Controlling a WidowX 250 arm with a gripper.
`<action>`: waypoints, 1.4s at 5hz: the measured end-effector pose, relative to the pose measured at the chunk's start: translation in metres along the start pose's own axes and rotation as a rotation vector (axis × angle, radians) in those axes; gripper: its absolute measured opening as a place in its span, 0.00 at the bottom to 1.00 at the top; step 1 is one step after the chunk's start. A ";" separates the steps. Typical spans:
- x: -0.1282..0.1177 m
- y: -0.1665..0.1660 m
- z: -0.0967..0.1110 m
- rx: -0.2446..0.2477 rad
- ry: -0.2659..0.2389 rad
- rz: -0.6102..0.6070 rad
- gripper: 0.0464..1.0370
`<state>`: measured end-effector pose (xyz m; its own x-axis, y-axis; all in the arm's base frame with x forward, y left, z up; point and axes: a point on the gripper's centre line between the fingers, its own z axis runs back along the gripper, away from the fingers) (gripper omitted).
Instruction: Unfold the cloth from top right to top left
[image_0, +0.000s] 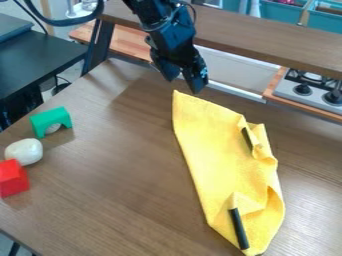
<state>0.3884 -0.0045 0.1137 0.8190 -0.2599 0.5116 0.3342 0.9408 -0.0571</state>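
Wood-grain tabletop (100, 175), brown, with a stovetop (308, 89) beyond its far edge. One black two-finger gripper (183, 86), hanging at the far side: fingers parted, a moderate gap between them; contact with the cloth, cannot tell. One yellow cloth (217, 155), right of centre, lengthwise, its far corner just beside the gripper, its right side folded and rumpled, two black strips on it. At left: green arch block (48, 119), white rounded object (25, 151), red block (13, 179).

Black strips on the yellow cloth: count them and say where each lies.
2. The lower black strip lies at the near end of the yellow cloth; the upper black strip is by its right edge, beside a fold. Others may be hidden under the folds.
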 end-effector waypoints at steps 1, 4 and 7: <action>-0.005 -0.001 -0.009 -0.014 0.023 0.017 0.96; 0.015 -0.044 -0.020 -0.091 -0.028 0.285 0.96; 0.033 -0.072 -0.059 -0.066 0.021 0.602 0.96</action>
<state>0.4192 -0.0941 0.0842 0.8820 0.3087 0.3561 -0.1629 0.9087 -0.3844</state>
